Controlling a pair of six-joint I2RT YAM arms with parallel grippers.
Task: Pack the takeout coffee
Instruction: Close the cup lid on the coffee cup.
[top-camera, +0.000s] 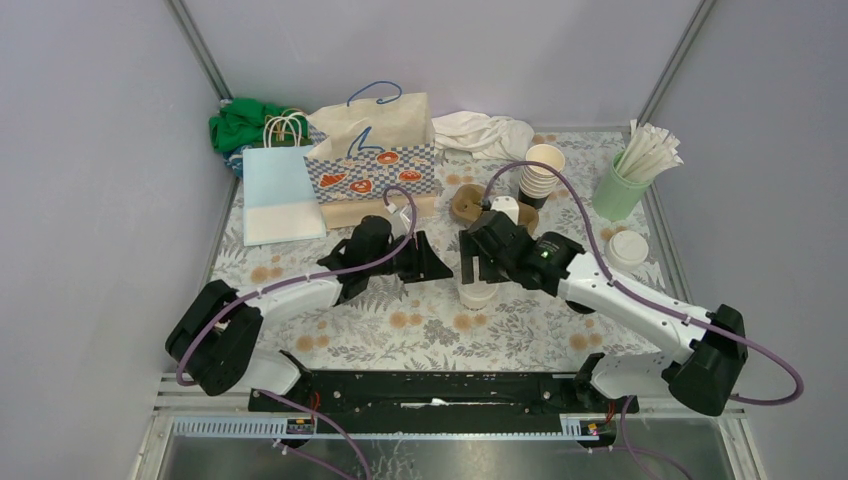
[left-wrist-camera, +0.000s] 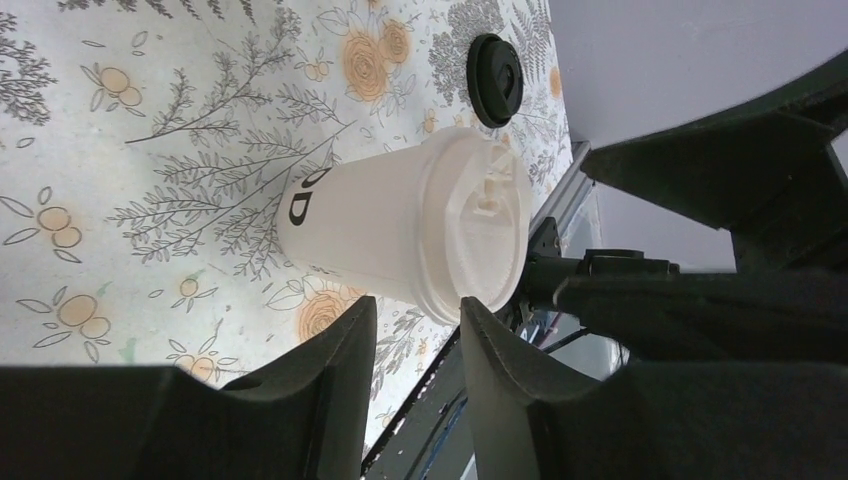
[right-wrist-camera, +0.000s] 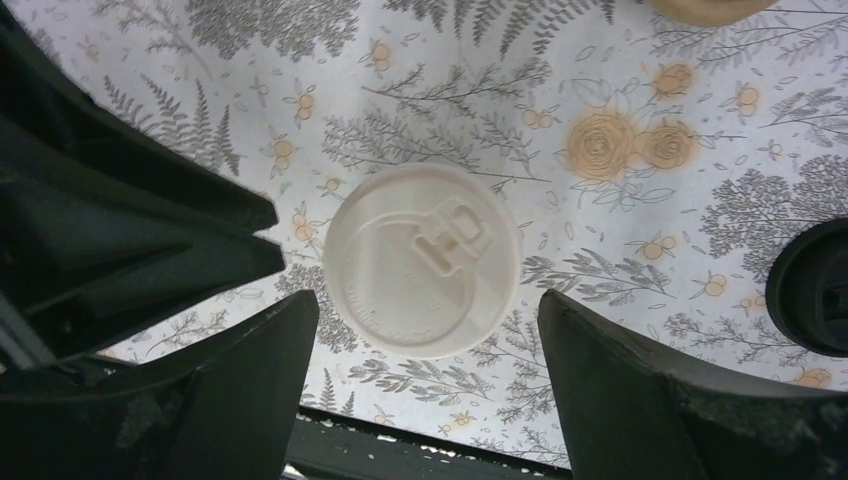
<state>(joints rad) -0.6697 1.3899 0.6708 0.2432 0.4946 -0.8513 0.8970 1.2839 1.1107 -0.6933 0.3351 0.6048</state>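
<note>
Progress check: packing is looking only part done. The small cream paper cup with dark lettering and a round white plastic lid (right-wrist-camera: 420, 260) is standing upright mid-table on the floral tablecloth (top-camera: 420, 330), between the two arms. It is not sitting in any bag.

The right gripper (top-camera: 480, 268) is hanging directly over it with its jaws spread wide. One finger is on either side of the lid with a gap showing on both sides, so it is gripping nothing. The left gripper (left-wrist-camera: 416, 310) is pointing at the cup from the side, just beside it, with its jaws partly apart and empty.

The blue-checked paper bag with blue handles (top-camera: 375, 165) is waiting at the back, well apart from the cup; its inside is not showing. A stack of unlidded paper cups (top-camera: 543, 170) and a loose white lid (top-camera: 628, 248) are sitting at back right.

Judgement: this cup is wearing its lid, while grasping, carrying and bagging are not yet done. The stacked cups are likely waiting too.
</note>
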